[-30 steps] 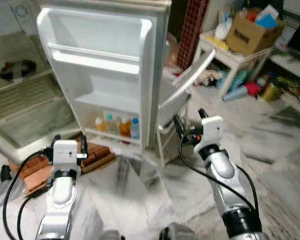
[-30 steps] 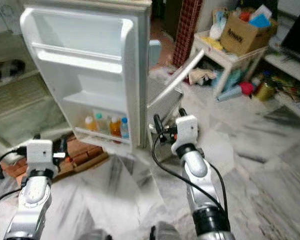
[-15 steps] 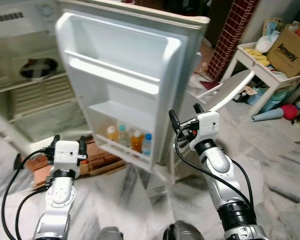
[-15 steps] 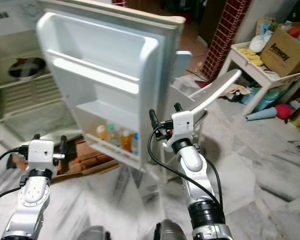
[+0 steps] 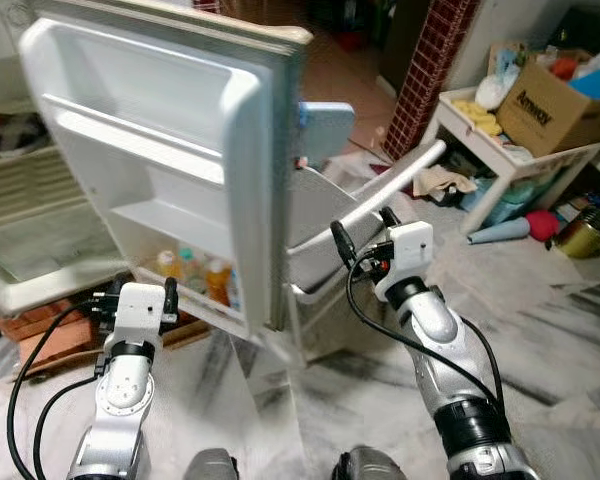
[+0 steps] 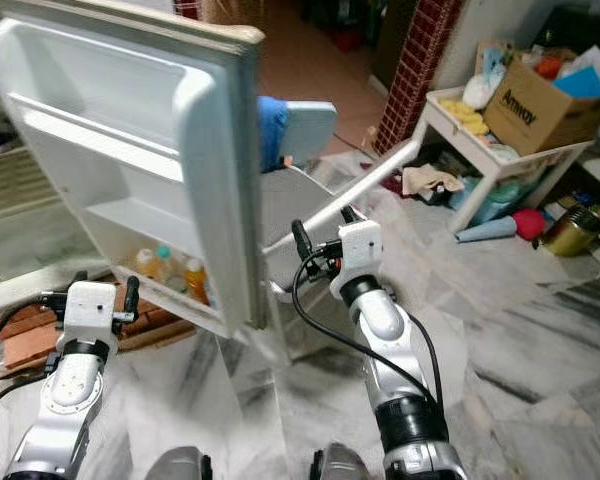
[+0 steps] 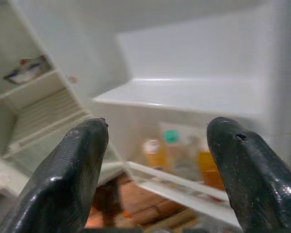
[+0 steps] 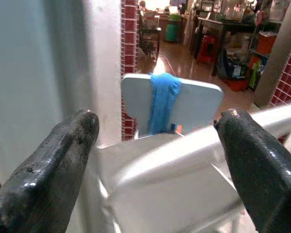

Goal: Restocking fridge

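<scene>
Since half a second ago my view has swung, so the fridge door (image 5: 170, 170) now shows more edge-on. My right gripper (image 5: 362, 232) hangs spread and empty near that edge, before a white chair (image 8: 169, 160). My left gripper (image 5: 135, 292) is spread wide too, low before the door shelf, where bottles (image 5: 195, 272) stand.

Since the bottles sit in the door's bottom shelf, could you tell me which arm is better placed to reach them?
Probably the left: its open, empty claw faces the bottles on the fridge door shelf, while the right claw points past the door's outer edge.
</scene>
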`<state>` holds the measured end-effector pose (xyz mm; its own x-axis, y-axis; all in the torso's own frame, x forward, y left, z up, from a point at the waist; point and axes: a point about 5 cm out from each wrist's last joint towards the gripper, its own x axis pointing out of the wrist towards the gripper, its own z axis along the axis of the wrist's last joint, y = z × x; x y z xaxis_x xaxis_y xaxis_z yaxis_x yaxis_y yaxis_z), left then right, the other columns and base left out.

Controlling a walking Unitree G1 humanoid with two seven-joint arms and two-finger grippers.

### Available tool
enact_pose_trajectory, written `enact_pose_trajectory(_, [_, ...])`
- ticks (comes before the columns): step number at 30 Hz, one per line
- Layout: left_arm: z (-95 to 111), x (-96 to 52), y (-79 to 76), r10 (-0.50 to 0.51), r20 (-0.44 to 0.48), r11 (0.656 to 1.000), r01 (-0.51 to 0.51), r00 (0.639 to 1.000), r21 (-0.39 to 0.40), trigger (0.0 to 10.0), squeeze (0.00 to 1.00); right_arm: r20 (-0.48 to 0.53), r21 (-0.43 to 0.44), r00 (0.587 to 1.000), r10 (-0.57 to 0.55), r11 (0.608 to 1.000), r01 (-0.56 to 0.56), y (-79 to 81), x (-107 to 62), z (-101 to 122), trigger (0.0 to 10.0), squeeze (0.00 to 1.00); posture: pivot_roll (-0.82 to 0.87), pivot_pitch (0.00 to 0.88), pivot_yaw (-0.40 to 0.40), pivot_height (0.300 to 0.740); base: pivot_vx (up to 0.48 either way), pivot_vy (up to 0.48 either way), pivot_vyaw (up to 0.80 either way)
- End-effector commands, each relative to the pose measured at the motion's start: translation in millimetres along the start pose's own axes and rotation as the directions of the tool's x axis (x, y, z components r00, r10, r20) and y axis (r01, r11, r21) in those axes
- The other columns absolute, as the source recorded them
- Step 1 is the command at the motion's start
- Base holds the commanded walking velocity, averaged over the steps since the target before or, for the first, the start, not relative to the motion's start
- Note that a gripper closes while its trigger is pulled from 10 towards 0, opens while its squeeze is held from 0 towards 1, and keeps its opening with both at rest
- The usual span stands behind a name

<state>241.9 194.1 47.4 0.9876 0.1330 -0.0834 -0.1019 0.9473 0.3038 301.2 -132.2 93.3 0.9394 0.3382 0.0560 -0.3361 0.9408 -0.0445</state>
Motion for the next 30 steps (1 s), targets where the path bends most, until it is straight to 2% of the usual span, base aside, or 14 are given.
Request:
enact_pose_trajectory(1, [1.0,-2.0,0.3,0.009,0.009,1.000,-0.009,1.000,-0.024,10.0,0.00,0.005,-0.011,1.000,-0.007,1.000,0.007,-5.3,0.7,1.0,10.0,0.00,0.09,0.052,-0.020,0.740,0.000,0.000,0.78])
enact_pose_trajectory(7, [-0.7,-2.5,6.4,0.045,-0.005,0.998,-0.045,0.999,-0.050,10.0,0.00,-0.002,0.003,1.000,-0.026,1.000,0.026,-7.1,1.2,-0.5,10.0,0.00,0.09,0.054,-0.026,0.740,0.000,0.000,0.78])
enact_pose_trajectory(16, [0.0,-5.2,10.1,0.052,0.005,0.997,-0.052,0.999,-0.064,10.0,0.00,-0.007,0.023,0.999,-0.032,0.999,0.032,0.5,-3.7,-6.7,10.0,0.00,0.09,0.065,-0.010,0.740,0.000,0.000,0.78])
enact_pose_trajectory(25, [3.5,-5.4,9.8,0.042,0.027,0.996,-0.039,0.999,-0.079,10.0,0.00,0.031,-0.002,0.996,-0.089,0.996,0.089,-5.7,-2.9,0.0,10.0,0.00,0.08,0.073,-0.002,0.740,0.000,0.000,0.77])
enact_pose_trajectory(27, [4.1,-6.4,9.2,0.035,0.033,0.996,-0.033,0.999,-0.079,10.0,0.00,0.031,0.024,0.992,-0.118,0.993,0.118,-7.9,-4.1,0.0,10.0,0.00,0.08,0.072,-0.006,0.740,0.139,0.000,0.00])
enact_pose_trajectory(30, [4.5,-7.2,8.4,0.033,0.033,0.996,-0.030,0.999,-0.084,10.0,0.00,0.028,0.016,0.990,-0.135,0.991,0.135,-10.3,-5.6,0.3,10.0,0.00,0.07,0.078,-0.013,0.740,0.281,0.000,0.00])
